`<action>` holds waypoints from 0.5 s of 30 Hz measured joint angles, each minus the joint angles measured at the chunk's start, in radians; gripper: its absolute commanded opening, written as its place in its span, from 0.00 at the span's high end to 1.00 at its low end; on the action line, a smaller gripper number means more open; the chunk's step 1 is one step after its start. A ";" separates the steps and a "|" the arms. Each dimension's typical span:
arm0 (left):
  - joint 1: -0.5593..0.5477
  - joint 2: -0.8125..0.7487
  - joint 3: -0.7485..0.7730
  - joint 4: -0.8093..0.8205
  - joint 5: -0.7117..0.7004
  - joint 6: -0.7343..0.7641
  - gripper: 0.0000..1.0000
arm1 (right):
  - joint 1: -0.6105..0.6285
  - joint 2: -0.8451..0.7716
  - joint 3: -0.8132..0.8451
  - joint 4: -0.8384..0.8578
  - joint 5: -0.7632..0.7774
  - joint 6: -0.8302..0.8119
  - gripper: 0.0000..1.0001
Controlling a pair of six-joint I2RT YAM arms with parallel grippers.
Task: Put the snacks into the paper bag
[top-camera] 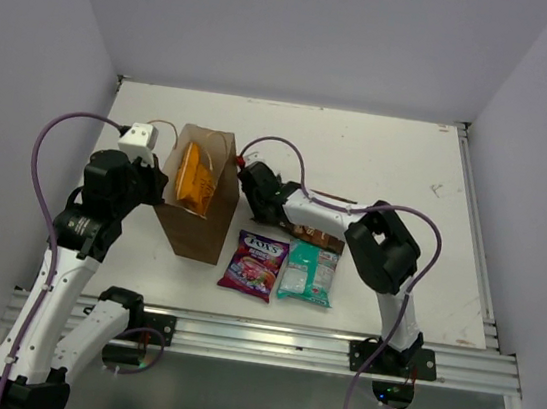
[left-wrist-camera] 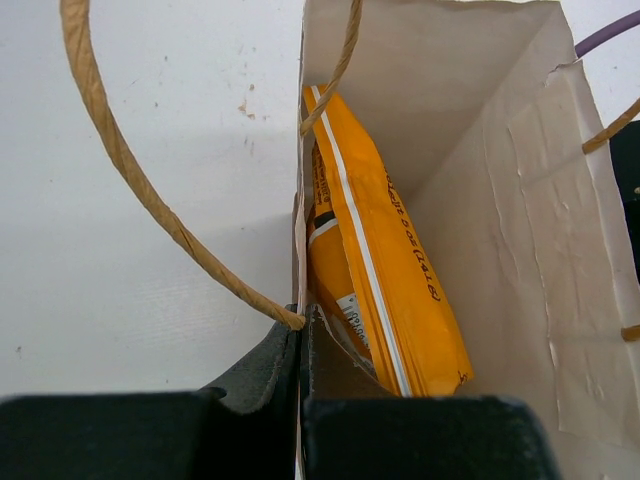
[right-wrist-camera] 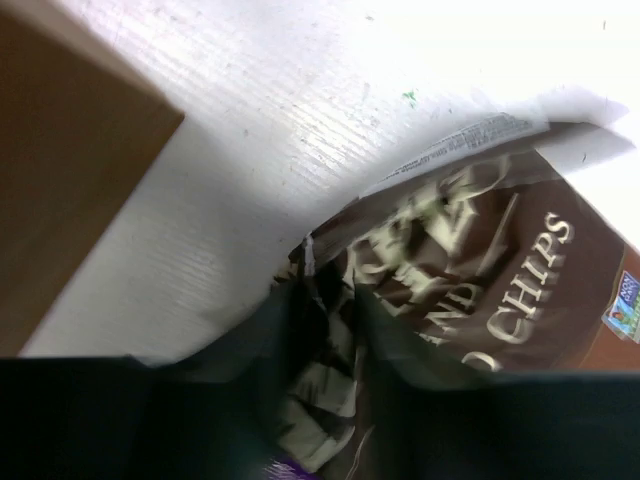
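The paper bag [top-camera: 197, 227] stands open at the left, and the orange chip bag [top-camera: 194, 180] stands on edge inside it [left-wrist-camera: 385, 255]. My left gripper [left-wrist-camera: 301, 325] is shut on the bag's near wall [left-wrist-camera: 490, 230], beside a handle end. The dark brown chip bag [top-camera: 322, 237] lies on the table right of the paper bag, mostly under my right arm. My right gripper [right-wrist-camera: 330, 300] has its fingers on either side of a crumpled edge of the dark brown chip bag [right-wrist-camera: 480, 270]. The purple Fox's candy bag [top-camera: 256, 263] and the teal-white packet [top-camera: 308, 273] lie flat near the front.
The paper bag's twisted handles [left-wrist-camera: 120, 160] arch over its mouth. My right forearm [top-camera: 323, 214] stretches from the elbow towards the paper bag, above the snacks. White walls close in the table [top-camera: 379, 168] at the back and both sides.
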 measured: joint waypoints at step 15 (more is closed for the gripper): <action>0.000 0.000 0.000 0.001 0.002 0.000 1.00 | -0.001 -0.138 0.026 -0.177 0.104 -0.014 1.00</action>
